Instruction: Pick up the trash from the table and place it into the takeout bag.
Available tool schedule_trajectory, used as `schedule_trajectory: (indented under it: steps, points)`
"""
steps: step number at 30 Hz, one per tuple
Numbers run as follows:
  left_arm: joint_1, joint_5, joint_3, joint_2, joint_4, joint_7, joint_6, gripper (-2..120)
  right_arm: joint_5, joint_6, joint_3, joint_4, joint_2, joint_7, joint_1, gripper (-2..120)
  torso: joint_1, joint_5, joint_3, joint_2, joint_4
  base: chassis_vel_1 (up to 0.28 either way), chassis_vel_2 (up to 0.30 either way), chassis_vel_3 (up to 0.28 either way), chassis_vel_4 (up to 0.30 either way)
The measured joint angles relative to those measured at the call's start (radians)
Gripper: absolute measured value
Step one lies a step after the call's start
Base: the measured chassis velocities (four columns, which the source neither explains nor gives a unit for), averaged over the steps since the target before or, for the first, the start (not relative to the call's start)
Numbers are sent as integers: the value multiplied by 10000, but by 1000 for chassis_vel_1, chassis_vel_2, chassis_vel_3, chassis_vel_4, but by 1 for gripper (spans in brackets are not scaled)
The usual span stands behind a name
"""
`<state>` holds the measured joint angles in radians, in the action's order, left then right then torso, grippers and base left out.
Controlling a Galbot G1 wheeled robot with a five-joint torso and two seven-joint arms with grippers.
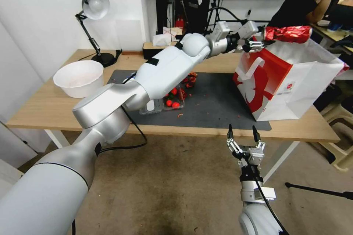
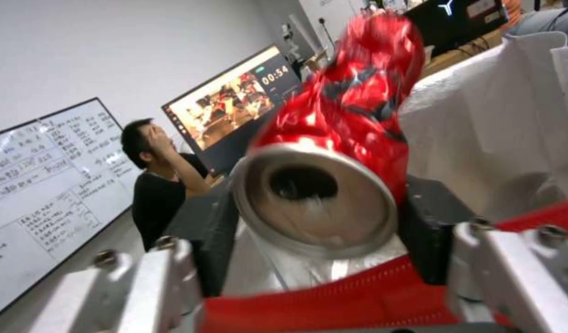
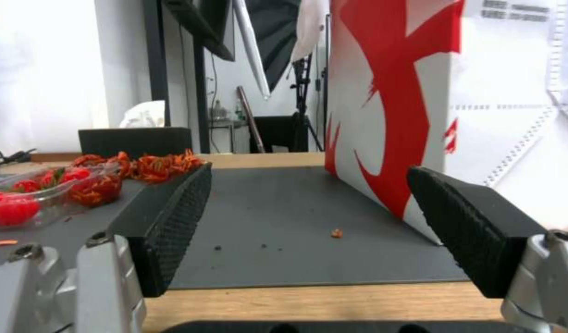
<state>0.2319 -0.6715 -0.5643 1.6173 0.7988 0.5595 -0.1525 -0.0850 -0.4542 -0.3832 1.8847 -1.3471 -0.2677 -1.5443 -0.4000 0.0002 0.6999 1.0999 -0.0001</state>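
Sitting at the left of the head view, a white bowl (image 1: 78,78) is resting on the light-wood table (image 1: 44,108), with a desk lamp (image 1: 92,22) standing behind it. Toward the centre, a clear plastic tray of red cherry tomatoes is lying on the dark grey mat (image 1: 213,106), partly hidden by the left arm, which is reaching across the frame to the upper right. There the left gripper (image 1: 261,41) is clamping a crushed red can (image 1: 287,33) by its end, holding it sideways over the open top of the red and white takeout bag (image 1: 283,84); in the left wrist view the can's (image 2: 352,125) silver end is sitting between the black pads (image 2: 204,231). No brand on the can is readable, and the bag's small print is too fine to read. At lower centre-right, the right gripper (image 1: 242,134) is held level at the table's near edge with its fingers spread wide and gripping nothing; the right wrist view is showing its pads (image 3: 173,222) apart, facing the mat (image 3: 296,240) and the bag (image 3: 395,106).
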Motion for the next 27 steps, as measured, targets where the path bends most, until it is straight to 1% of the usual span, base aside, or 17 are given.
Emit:
schedule_trajectory:
  steps: [1, 2, 3, 4, 7, 8, 10, 15, 17, 18, 19, 20, 21, 22, 25, 26, 27]
  points:
    - [0, 0, 0, 0, 0, 0, 0, 63, 0, 0, 0, 0, 0, 0, 0, 82, 0, 0, 0, 0, 0, 0, 0, 0, 0]
    - [0, 235, 5, -15, -322, 79, -96, 68, 3, -7, -2, 13, -30, 0, 1, 82, -1, -3, 1, -1, 6, 0, 0, 0, 0]
    - [-20, 315, 19, -23, -395, 71, -107, 74, 3, -8, -6, 35, -35, -2, 1, 82, -1, -4, 1, 0, 8, 0, 0, 0, 0]
    - [-20, 315, 19, -23, -395, 71, -107, 74, 3, -8, -6, 35, -35, -2, 1, 82, -1, -4, 1, 0, 8, 0, 0, 0, 0]
    - [-55, 362, 27, -32, -408, 71, -103, 81, 4, -9, -25, 44, -30, -5, 1, 82, 0, -3, 0, 0, 3, 0, 0, 0, 0]
    - [-62, 361, 25, -34, -399, 73, -99, 87, 4, -10, -29, 34, -29, -7, 3, 82, 0, -4, 0, 0, -2, 0, 0, 0, 0]
    - [-99, 329, 24, -56, -334, 73, -90, 97, 3, -11, -30, 6, -50, -15, 28, 82, 0, -3, 1, 0, 2, 0, 0, 0, 0]
    - [-128, 318, 111, -66, -222, 31, -106, 100, 1, -3, -32, 12, -43, -21, 45, 81, 0, -3, 0, 0, -1, 0, 0, 0, 0]
    - [-168, 212, 520, -79, 68, -137, -41, 100, -6, 1, -44, 34, -33, -26, 22, 81, -1, -2, 1, -1, 2, 0, 0, 0, 0]
    - [-215, 37, 688, -209, 419, -205, 91, 100, -5, 9, -26, 40, -36, -26, 33, 81, 0, -1, 0, 0, -12, 0, 0, 0, 0]
    - [-215, 37, 688, -209, 419, -205, 91, 100, -5, 9, -26, 40, -36, -26, 33, 81, 0, -1, 0, 0, -12, 0, 0, 0, 0]
    - [-268, -73, 753, -433, 596, -249, 163, 100, -4, 18, -17, 45, -40, -26, 39, 81, 1, 1, -1, 1, -14, 0, 0, 0, 0]
    - [-411, -209, 893, -945, 851, -314, 262, 100, -1, 40, -13, 58, -45, -26, 52, 81, 1, -1, 1, 1, -3, 0, 0, 0, 0]
    - [-411, -209, 893, -945, 851, -314, 262, 100, -1, 40, -13, 58, -45, -26, 52, 81, 1, -1, 1, 1, -3, 0, 0, 0, 0]
    - [-835, -299, 1262, -1900, 1231, -357, 299, 100, 27, 59, -7, 105, -62, -24, 40, 81, 0, -8, 0, 1, 8, 0, 0, 0, 0]
    - [-835, -299, 1262, -1900, 1231, -357, 299, 100, 27, 59, -7, 105, -62, -24, 40, 81, 0, -8, 0, 1, 8, 0, 0, 0, 0]
    - [-1013, -328, 1365, -2204, 1383, -401, 301, 100, 33, 64, -8, 116, -62, -25, 29, 81, -1, -9, 1, 1, 7, 0, 0, 0, 0]
